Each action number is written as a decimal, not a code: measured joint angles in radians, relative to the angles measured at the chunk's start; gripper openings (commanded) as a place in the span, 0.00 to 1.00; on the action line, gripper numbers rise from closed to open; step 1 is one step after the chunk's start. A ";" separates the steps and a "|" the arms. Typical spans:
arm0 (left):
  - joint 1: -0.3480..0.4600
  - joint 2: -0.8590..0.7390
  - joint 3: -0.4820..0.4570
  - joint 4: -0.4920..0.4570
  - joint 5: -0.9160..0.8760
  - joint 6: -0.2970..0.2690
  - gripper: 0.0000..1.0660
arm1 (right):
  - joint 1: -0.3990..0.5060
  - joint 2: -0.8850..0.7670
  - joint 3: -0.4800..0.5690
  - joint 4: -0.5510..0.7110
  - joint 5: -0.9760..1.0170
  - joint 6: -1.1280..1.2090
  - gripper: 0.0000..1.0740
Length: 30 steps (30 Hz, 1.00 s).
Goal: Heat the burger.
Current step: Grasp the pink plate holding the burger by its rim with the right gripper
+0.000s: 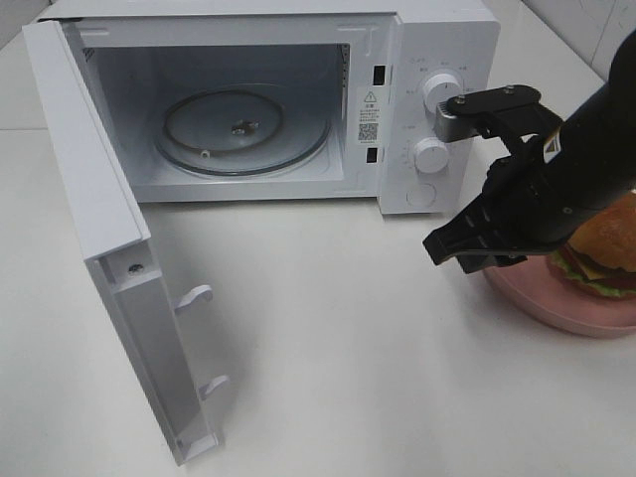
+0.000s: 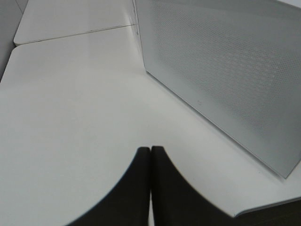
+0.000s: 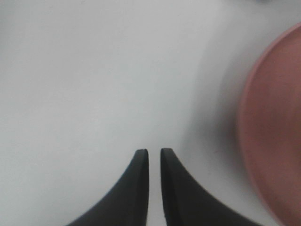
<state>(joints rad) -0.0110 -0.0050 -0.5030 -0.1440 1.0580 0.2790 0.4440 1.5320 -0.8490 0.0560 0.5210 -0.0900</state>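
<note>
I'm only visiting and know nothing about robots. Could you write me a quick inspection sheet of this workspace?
Surface: white table, smooth.
Job's things: burger sits on a pink plate at the right; microwave has its door swung wide open, and nothing lies on the glass turntable.
Clutter: nothing seen.
Hands: left hand shut, empty; right hand slightly open, empty, beside the plate.
Cables: nothing seen.
Surroundings: pale tiled wall at the back right.
</note>
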 measured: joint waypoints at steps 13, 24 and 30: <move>0.000 0.000 0.000 0.000 0.000 0.000 0.00 | 0.000 0.000 -0.048 0.124 0.067 -0.126 0.47; 0.000 0.000 0.000 0.000 0.000 0.000 0.00 | -0.001 0.053 -0.051 -0.056 0.079 -0.006 0.68; 0.000 0.000 0.000 0.000 0.000 0.000 0.00 | -0.001 0.137 -0.101 -0.143 0.121 0.063 0.69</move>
<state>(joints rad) -0.0110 -0.0050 -0.5030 -0.1440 1.0580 0.2790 0.4430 1.6690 -0.9500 -0.0870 0.6420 -0.0270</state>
